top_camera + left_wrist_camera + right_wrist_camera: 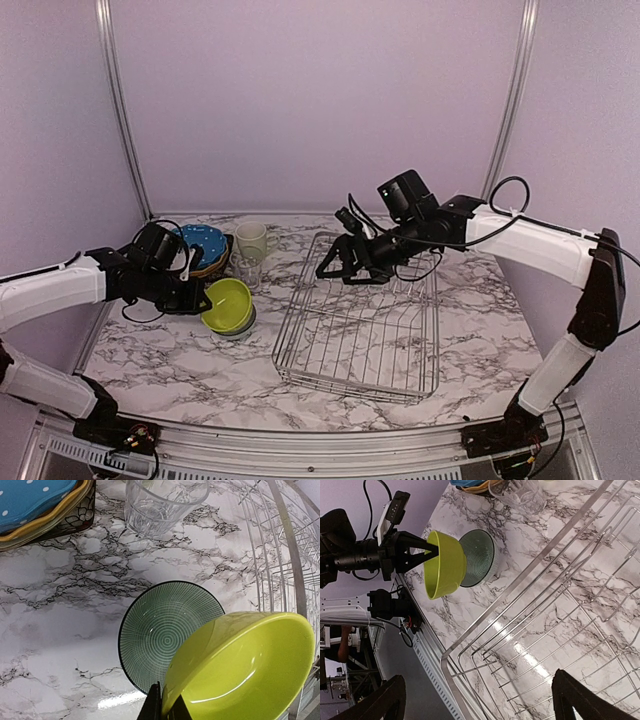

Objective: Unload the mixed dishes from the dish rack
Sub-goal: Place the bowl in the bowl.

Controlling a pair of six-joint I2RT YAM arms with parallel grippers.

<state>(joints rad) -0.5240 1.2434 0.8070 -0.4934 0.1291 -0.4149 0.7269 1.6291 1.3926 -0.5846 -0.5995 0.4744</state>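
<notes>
My left gripper [206, 297] is shut on the rim of the lime-green bowl [228, 303], holding it tilted just above the ribbed bowl [240, 327] that sits on the marble. In the left wrist view the black fingers [159, 707] pinch the lime bowl [240, 665], with the ribbed bowl [162, 630], green rings and a dark rim, partly under it. My right gripper [340, 268] is open and empty over the far left part of the silver dish rack [365, 330]. No dish shows in the rack [555, 610]. The lime bowl [445, 562] also shows in the right wrist view.
A stack of plates with the blue dotted plate [204, 245] on top stands at the far left. The pale green mug [252, 238] and the clear glass [250, 272] stand beside it, left of the rack. The glass [160, 505] is just beyond the bowls.
</notes>
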